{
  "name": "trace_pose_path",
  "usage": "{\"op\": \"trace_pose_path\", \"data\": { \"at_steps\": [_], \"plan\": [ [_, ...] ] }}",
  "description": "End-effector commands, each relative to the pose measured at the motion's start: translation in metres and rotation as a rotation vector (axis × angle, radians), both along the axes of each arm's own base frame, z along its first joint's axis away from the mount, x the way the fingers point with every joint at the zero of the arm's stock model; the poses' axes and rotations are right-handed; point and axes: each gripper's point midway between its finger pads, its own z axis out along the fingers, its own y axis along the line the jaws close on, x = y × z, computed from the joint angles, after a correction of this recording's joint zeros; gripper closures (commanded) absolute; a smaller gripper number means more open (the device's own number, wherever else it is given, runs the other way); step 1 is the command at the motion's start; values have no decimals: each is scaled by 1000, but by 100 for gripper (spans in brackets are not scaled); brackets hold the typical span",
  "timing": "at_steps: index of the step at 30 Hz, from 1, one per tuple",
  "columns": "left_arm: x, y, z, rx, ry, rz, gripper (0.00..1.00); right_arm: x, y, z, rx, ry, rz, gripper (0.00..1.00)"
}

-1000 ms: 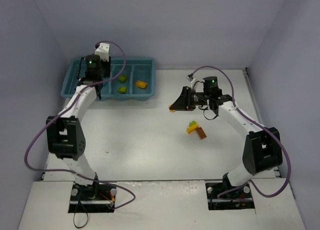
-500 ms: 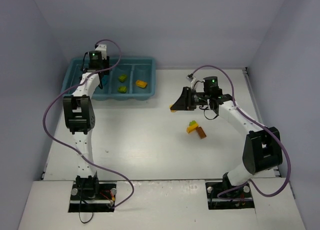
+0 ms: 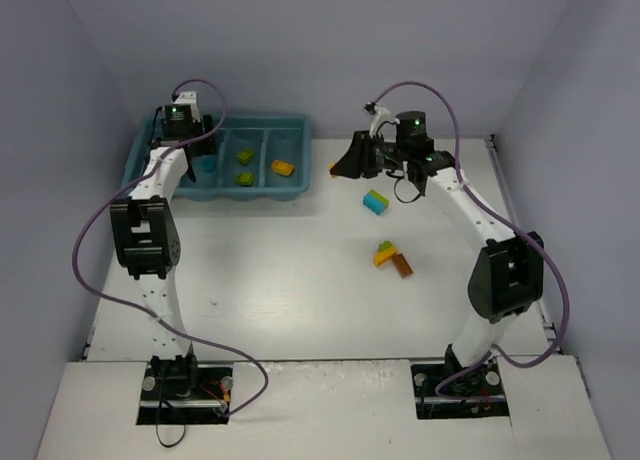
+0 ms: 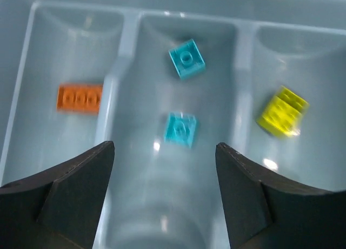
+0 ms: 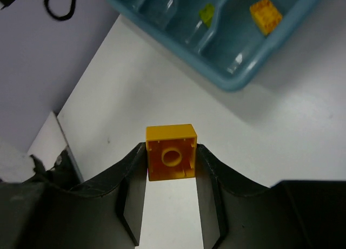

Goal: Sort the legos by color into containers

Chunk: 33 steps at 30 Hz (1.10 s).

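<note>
Brown-orange brick (image 3: 402,266) comes first, nearest us on the tabletop (image 3: 280,280), a little right of the middle. A yellow-orange brick (image 3: 379,261) lies right against its left side. A lime green brick (image 3: 385,246) is pressed up with that one, on top or just behind, hard to call.

Farther back, a loose teal brick (image 3: 376,202) lies right against a lime green one, toward the far edge.

Beyond that, the right claw (image 5: 171,149) hangs above the surface, clamped on a yellow square brick (image 5: 171,157) with its hollow underside facing the wrist camera. It is just off the right end of the tray (image 3: 260,192).

That teal-blue tray lies along the far edge by the far-left corner. The left claw (image 4: 164,149) hovers over it, fingers wide apart, nothing between them.

Below it, an orange brick (image 4: 80,97) sits in the leftmost compartment and two teal bricks (image 4: 186,58) in the second. The third holds a lime green pair (image 3: 245,157), and the rightmost a yellow-orange piece (image 3: 283,167).
</note>
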Motion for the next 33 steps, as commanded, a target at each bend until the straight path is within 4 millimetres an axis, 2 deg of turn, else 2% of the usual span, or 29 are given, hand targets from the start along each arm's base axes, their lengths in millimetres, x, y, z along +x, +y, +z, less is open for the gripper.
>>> {"op": "trace_pose_path", "data": {
  "at_steps": [1, 2, 3, 4, 5, 6, 7, 8, 9, 10, 11, 12, 13, 14, 15, 16, 17, 18, 19, 20, 21, 23, 24, 25, 26, 27, 29, 33],
  "plan": [
    [-38, -15, 134, -133, -206, 10, 30, 44, 26, 39, -36, -235, -13, 96],
    [-48, -20, 136, -171, -191, 10, 30, 57, 33, 24, -60, -230, -13, 96],
    [-58, -25, 136, -216, -175, 13, 29, 66, 39, 23, -73, -251, -15, 96],
    [-80, -35, 135, -261, -126, -7, 29, 72, 48, 21, -88, -278, -6, 96],
    [-91, -43, 135, -303, -104, -15, 29, 91, 56, 20, -98, -303, -16, 96],
    [-101, -49, 132, -329, -77, -26, 29, 99, 62, 19, -104, -323, -15, 96],
    [-119, -55, 117, -354, -2, -22, 29, 106, 68, 21, -109, -349, -12, 95],
    [-134, -65, 126, -388, 1, -53, 28, 123, 75, 21, -114, -379, -23, 95],
    [-144, -70, 122, -400, 21, -60, 22, 131, 78, 21, -119, -396, -28, 95],
    [-167, -88, 113, -408, 71, -92, 21, 137, 84, 23, -124, -420, -31, 95],
    [-179, -98, 108, -420, 98, -118, 19, 148, 88, 6, -138, -411, -31, 95],
    [-191, -109, 103, -423, 123, -142, 17, 158, 93, 21, -131, -459, -50, 95],
    [-206, -116, 106, -428, 129, -160, 17, 163, 96, 20, -138, -476, -56, 94],
    [-222, -122, 87, -434, 185, -168, 16, 168, 104, 4, -160, -483, -45, 94],
    [-232, -126, 81, -434, 208, -169, 16, 176, 107, 13, -158, -520, -68, 93],
    [-247, -132, 81, -443, 224, -180, 15, 179, 110, 11, -162, -533, -74, 92],
    [-261, -134, 64, -467, 274, -167, 15, 183, 115, 1, -167, -531, -77, 91],
    [-271, -137, 60, -489, 293, -169, 15, 187, 118, 5, -150, -557, -87, 87],
    [-283, -138, 61, -500, 299, -172, 15, 190, 121, -1, -148, -557, -95, 85],
    [-295, -137, 46, -509, 340, -155, 14, 193, 123, -2, -146, -568, -102, 81],
    [-301, -135, 41, -507, 350, -135, 12, 193, 130, -1, -143, -587, -101, 76],
    [-312, -131, 40, -516, 334, -104, 10, 196, 138, -7, -150, -599, -104, 73],
    [-319, -130, 33, -520, 347, -89, 10, 195, 143, -7, -145, -606, -101, 70],
    [-324, -128, 37, -525, 325, -80, 10, 196, 146, -8, -144, -609, -106, 66],
    [-330, -128, 31, -551, 336, -53, 10, 197, 148, -6, -138, -621, -111, 56],
    [-331, -128, 37, -562, 303, -49, 10, 197, 150, -7, -139, -627, -116, 52],
    [-334, -129, 39, -600, 293, -28, 10, 202, 149, -10, -149, -630, -140, 43],
    [-338, -139, 38, -697, 260, -35, 10, 206, 143, -6, -162, -638, -182, 37]
  ]
}}
